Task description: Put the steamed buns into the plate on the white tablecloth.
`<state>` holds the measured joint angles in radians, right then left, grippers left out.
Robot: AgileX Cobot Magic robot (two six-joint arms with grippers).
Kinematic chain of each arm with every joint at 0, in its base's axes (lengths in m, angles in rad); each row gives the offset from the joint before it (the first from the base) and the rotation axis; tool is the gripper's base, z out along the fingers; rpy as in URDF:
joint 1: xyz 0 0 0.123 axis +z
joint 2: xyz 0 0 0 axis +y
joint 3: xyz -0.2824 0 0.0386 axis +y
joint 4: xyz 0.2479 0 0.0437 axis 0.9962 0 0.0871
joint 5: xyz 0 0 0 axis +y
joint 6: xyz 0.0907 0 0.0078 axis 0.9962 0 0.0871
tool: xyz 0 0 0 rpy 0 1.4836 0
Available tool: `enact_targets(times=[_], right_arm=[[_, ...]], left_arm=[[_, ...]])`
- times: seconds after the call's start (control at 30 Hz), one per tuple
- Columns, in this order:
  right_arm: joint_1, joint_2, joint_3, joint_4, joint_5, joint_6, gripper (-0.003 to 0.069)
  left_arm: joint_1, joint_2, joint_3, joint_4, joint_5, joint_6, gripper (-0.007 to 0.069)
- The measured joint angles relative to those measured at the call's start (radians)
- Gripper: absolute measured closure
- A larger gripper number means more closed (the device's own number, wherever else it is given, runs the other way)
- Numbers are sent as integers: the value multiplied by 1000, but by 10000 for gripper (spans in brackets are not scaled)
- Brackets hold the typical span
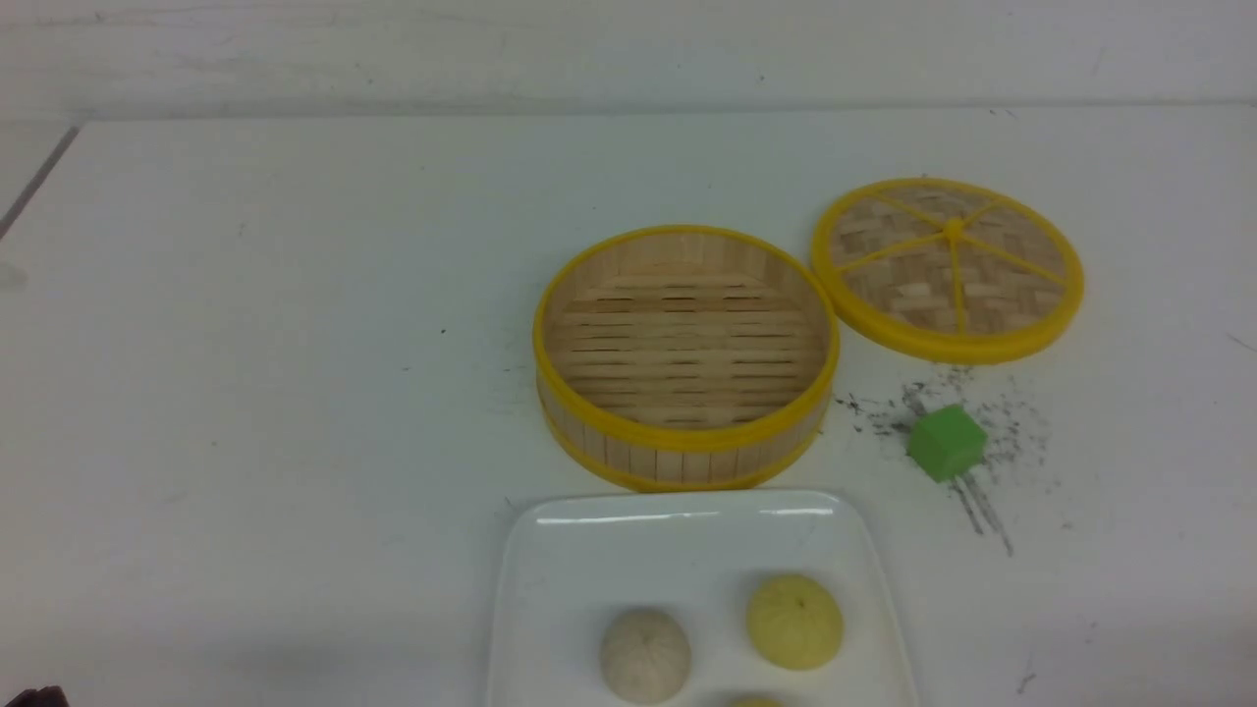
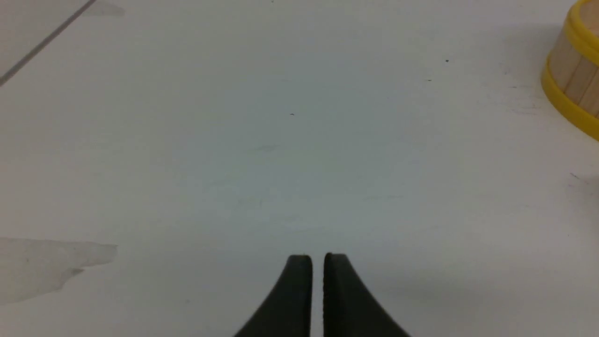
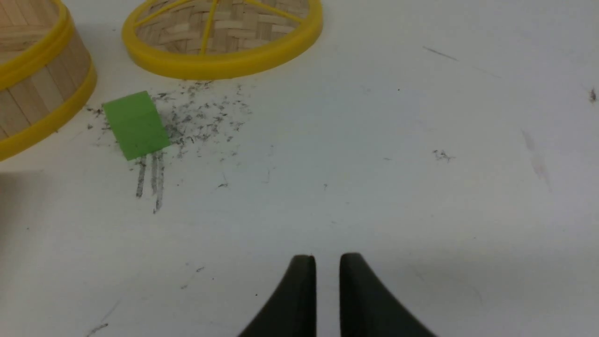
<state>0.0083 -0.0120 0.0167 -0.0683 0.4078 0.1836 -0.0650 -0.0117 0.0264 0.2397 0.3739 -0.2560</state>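
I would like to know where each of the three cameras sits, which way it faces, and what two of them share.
Front: between the two arms, facing forward over the steamer basket and plate; a dark bit of the robot shows at the lower left.
Left wrist: on the left arm, facing the white tablecloth; both fingers of the left claw show.
Right wrist: on the right arm, facing tablecloth and green cube; the right claw shows.
Shared: front and right wrist both show the cube.

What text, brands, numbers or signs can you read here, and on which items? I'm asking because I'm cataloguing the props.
None: no readable writing shows on the steamer, lid, green cube or plate. The tablecloth's dark marks form no letters.
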Motion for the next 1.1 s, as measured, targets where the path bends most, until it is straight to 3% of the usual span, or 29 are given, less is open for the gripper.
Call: enact_targets(times=[0.43,1.1], right_arm=[[0,0,0,0,0,0,543],[0,0,0,0,0,0,522]], left_arm=[[0,0,0,128,11,0,539],[0,0,0,143,13,0,526]])
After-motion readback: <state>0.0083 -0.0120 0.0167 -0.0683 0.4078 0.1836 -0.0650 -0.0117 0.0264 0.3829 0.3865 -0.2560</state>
